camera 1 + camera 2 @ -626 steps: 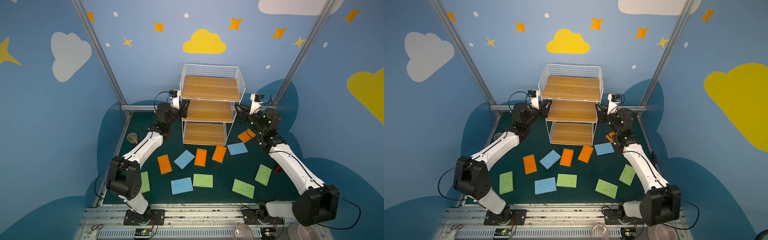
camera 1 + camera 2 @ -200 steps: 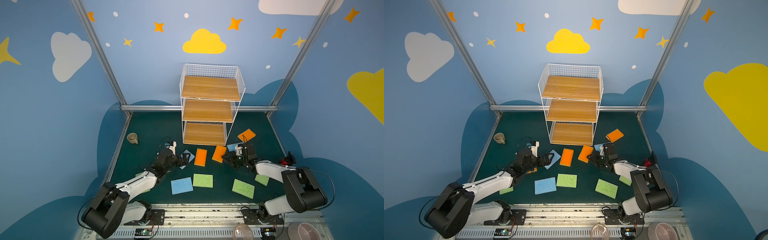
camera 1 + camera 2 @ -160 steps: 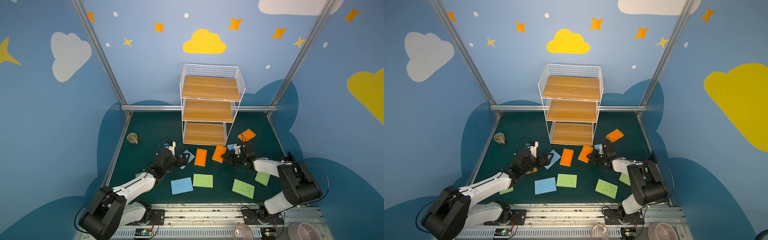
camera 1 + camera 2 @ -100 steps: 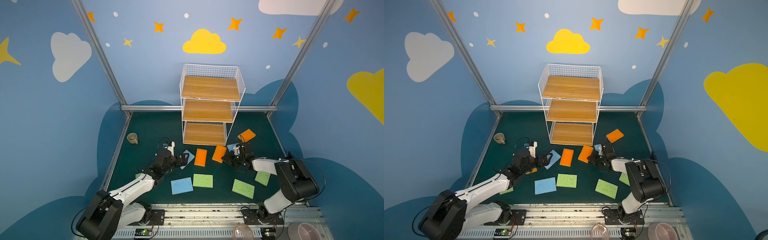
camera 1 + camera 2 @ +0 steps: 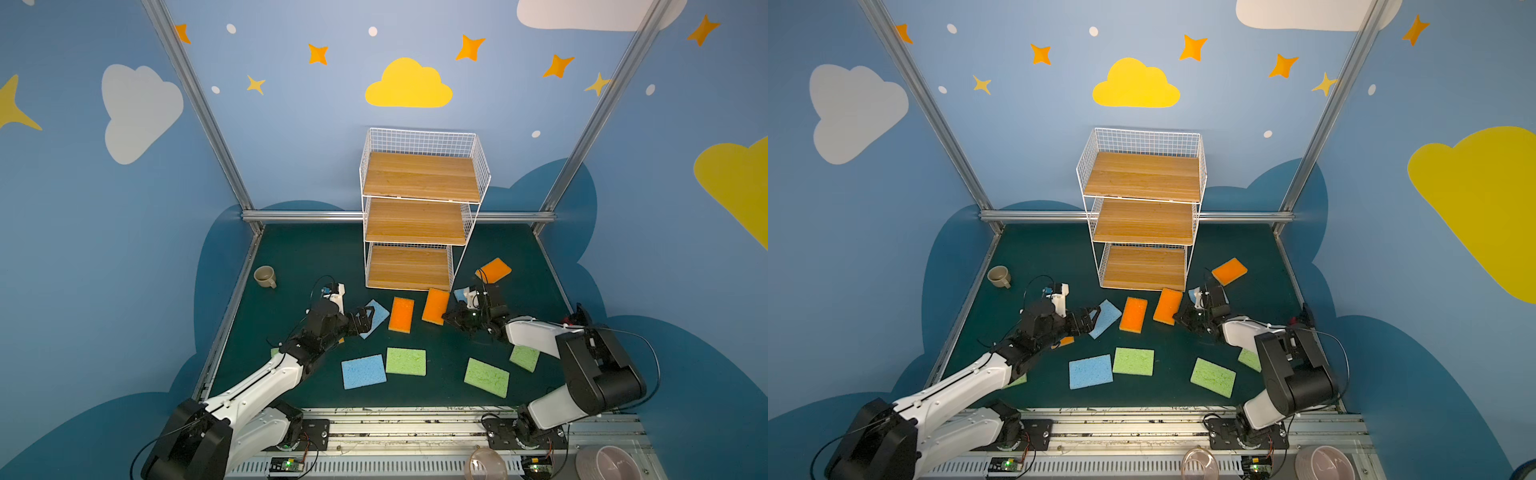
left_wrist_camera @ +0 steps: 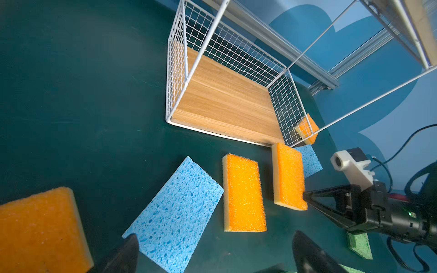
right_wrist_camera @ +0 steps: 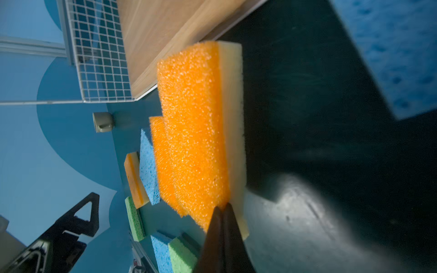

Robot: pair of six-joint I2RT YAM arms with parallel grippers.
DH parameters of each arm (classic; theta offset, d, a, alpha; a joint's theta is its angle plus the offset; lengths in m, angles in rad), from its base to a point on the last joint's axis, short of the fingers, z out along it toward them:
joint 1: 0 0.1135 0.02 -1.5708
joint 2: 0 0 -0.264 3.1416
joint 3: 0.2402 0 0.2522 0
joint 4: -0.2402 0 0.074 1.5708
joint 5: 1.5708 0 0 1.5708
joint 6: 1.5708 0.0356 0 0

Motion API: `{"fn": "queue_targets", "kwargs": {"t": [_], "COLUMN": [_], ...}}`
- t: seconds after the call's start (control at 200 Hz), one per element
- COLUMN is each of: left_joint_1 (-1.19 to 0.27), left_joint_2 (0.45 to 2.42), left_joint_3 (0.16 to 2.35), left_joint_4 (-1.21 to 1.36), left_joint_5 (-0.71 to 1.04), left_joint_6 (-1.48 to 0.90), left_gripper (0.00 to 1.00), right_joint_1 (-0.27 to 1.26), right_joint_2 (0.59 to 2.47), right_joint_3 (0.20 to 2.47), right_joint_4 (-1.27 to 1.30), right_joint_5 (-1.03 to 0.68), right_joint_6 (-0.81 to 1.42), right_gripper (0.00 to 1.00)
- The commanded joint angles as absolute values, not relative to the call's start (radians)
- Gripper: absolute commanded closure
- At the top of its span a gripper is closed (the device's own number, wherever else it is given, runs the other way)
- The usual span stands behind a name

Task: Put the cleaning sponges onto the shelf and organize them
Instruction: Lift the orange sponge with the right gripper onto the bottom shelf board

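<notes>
Sponges counted in both top views: eleven, all on or just over the green desk before the shelf (three wooden tiers in white wire); four orange, three blue, four green, with one orange and one green half hidden under the left arm; the left gripper is spread wide, released, low over a blue sponge; the right gripper is clenched, tips against the near end of an orange sponge whose far end touches the shelf's bottom front edge; whether it grips cannot be told; one cup far left.
</notes>
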State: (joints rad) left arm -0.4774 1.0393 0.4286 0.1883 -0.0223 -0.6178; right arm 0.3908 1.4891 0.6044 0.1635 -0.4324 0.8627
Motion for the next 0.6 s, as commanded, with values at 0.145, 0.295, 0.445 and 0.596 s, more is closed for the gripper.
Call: {"fn": "queue_targets", "kwargs": {"t": [0.145,0.295,0.445,0.596], "left_joint_1": [-0.431,-0.395,-0.378,-0.372], "left_joint_2": [0.950,0.903,0.879,0.862], "left_joint_3": [0.393,0.361,0.339,0.333], "left_joint_4": [0.137,0.134,0.125,0.106], "left_joint_5": [-0.014,0.015,0.029,0.030], "left_joint_6": [-0.628,-0.641,-0.645,-0.621], "left_gripper": [0.00,0.01,0.00,0.01], "right_joint_1": [0.513,0.581,0.608,0.606], "right_joint_2": [1.407,1.457,1.556,1.650], "right_joint_3": [0.669,0.746,0.823,0.913], "right_joint_4": [0.080,0.106,0.131,0.131], "right_joint_5": [-0.438,-0.424,-0.423,-0.425], "right_joint_6": [0.797,0.796,0.805,0.801], "right_gripper": [1.00,1.00,1.00,1.00]}}
